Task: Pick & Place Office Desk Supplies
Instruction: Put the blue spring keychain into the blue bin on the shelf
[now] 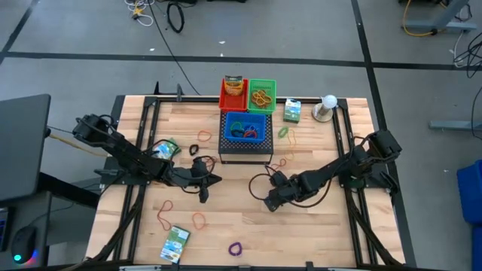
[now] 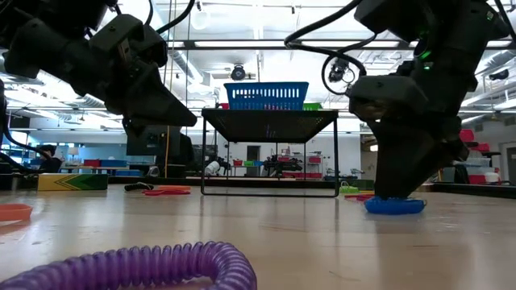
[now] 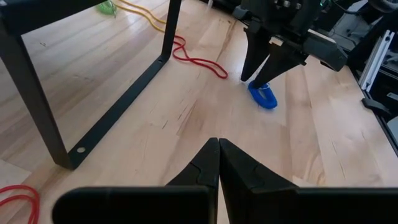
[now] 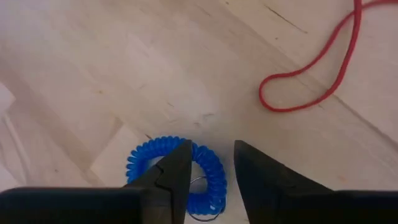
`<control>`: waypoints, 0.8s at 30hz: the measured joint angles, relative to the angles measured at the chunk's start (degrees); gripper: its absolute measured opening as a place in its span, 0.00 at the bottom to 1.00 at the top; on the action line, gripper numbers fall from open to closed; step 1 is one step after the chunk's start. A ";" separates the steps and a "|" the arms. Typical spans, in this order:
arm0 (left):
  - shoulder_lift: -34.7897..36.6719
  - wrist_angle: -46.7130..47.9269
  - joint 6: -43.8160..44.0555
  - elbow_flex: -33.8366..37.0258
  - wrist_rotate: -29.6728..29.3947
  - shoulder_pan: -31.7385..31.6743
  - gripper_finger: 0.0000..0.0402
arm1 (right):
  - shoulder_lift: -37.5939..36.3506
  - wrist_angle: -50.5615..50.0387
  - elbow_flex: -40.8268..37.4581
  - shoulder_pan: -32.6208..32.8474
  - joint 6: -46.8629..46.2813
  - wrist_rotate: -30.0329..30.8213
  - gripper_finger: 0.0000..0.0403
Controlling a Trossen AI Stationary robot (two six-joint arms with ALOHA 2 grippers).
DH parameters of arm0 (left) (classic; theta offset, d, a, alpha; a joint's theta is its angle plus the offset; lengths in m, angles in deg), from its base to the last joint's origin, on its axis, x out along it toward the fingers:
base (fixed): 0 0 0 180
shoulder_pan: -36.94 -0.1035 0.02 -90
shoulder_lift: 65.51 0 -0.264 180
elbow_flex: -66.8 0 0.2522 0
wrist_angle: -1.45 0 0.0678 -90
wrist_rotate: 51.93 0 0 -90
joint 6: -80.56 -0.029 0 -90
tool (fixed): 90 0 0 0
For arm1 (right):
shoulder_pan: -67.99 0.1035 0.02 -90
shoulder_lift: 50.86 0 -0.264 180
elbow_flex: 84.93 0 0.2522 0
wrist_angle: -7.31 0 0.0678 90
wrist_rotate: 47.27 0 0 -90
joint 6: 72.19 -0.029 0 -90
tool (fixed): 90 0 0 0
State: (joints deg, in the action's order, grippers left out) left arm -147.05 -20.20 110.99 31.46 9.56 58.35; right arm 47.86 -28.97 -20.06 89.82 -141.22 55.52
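A blue coiled loop point(image 4: 142, 163) lies flat on the wooden table, also seen in the left wrist view point(image 3: 264, 96) and the low view point(image 2: 395, 206). My right gripper point(image 4: 211, 146) is open and points down over it, one finger over the loop's hollow and the other outside its ring. My left gripper point(image 3: 218, 142) is shut and empty, hovering left of table centre point(image 1: 213, 181). A purple coil point(image 1: 236, 248) and a green-white box point(image 1: 175, 243) lie near the near edge. Red and orange rubber bands point(image 1: 199, 220) are scattered about. My right gripper stands from above with the blue coil's ring point(image 4: 214, 169) between its open fingers, and the coil lies flat on the table. Whether a finger touches the coil, I cannot tell.
A black perforated stand point(image 1: 245, 147) carries a blue basket point(image 1: 245, 126); red point(image 1: 233, 94) and green point(image 1: 262, 94) baskets sit behind it. A white ball on a stand point(image 1: 327, 105) and another green-white box point(image 1: 292, 111) are at the far right. A red band point(image 4: 317, 68) lies beside the coil.
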 joint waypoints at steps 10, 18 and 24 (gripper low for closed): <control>0.00 0.01 0.16 0.00 0.01 0.00 0.03 | -0.97 -0.28 0.02 0.00 10.10 -2.66 0.47; 0.00 -0.09 0.17 0.02 0.02 0.00 0.03 | -2.07 -4.26 2.56 0.00 18.65 -2.70 0.63; 0.00 0.53 0.15 0.02 0.02 0.00 0.03 | -2.19 -8.12 4.76 0.12 29.86 0.57 0.65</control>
State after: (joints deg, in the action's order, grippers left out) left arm -147.05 -19.67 111.14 31.48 9.58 58.35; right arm 45.67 -37.09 -15.30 89.94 -111.36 56.09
